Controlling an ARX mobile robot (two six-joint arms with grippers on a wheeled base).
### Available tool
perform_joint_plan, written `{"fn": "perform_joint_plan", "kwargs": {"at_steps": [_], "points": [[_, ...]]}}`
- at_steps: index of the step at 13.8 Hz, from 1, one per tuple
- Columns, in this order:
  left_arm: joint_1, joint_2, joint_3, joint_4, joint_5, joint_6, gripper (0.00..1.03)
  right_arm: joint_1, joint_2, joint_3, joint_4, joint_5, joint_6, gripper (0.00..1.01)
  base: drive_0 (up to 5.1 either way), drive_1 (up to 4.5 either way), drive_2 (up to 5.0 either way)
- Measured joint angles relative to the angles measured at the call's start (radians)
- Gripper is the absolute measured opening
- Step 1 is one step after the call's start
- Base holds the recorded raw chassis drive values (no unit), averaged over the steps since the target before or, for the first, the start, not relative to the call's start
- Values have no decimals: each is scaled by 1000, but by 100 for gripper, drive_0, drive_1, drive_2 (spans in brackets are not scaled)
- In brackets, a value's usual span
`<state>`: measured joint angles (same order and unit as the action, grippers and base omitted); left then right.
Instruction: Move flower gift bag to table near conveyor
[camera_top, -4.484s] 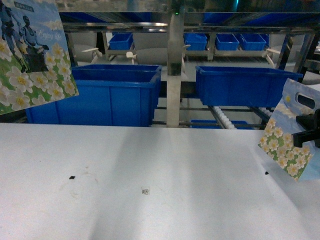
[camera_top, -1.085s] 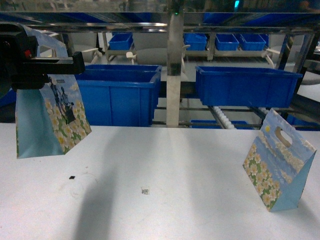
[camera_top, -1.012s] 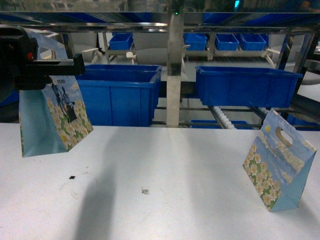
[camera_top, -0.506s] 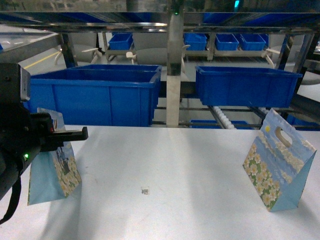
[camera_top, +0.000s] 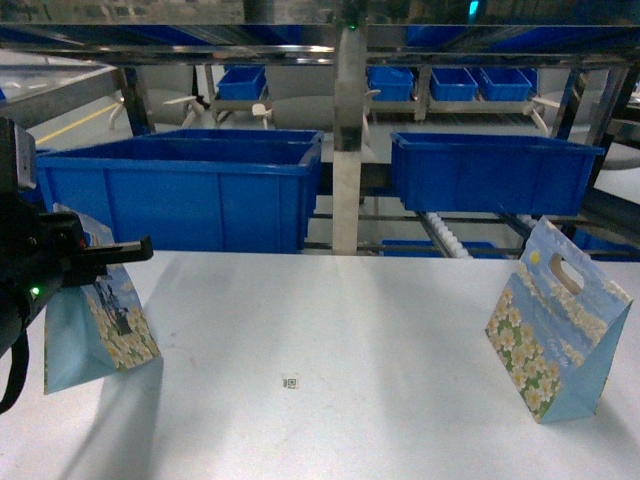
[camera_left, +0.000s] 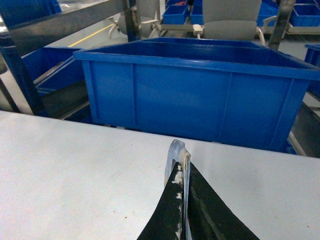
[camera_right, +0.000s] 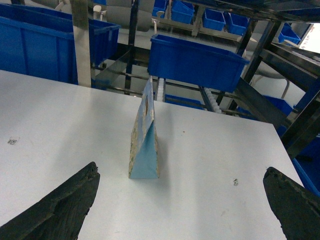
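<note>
White table (camera_top: 350, 330), two flower gift bags (camera_top: 558, 325)

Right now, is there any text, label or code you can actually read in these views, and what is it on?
Nothing reads clearly.
Code sticker on the table: a small square pattern, too small to decode.
Left flower gift bag, held by the left gripper: printed picture, no legible words.
Right flower gift bag: flowers only, no text visible.

white table (camera_top: 380, 320): flower gift bag (camera_top: 558, 335) standing at 3 o'clock, code sticker (camera_top: 291, 382) near centre, second gift bag (camera_top: 95, 335) at 9 o'clock.
</note>
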<state>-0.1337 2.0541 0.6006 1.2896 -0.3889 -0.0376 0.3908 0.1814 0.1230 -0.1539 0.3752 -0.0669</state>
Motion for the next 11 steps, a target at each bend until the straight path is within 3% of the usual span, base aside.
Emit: {"fn": "perform_joint_plan", "kwargs": {"at_steps": [6, 11], "points": [[26, -26, 8, -5, 30, 47, 2, 0, 0, 0, 0, 0, 0, 98, 0, 0, 0], [39, 9, 15, -2, 25, 44, 2, 0, 0, 0, 0, 0, 0, 98, 0, 0, 0]]}}
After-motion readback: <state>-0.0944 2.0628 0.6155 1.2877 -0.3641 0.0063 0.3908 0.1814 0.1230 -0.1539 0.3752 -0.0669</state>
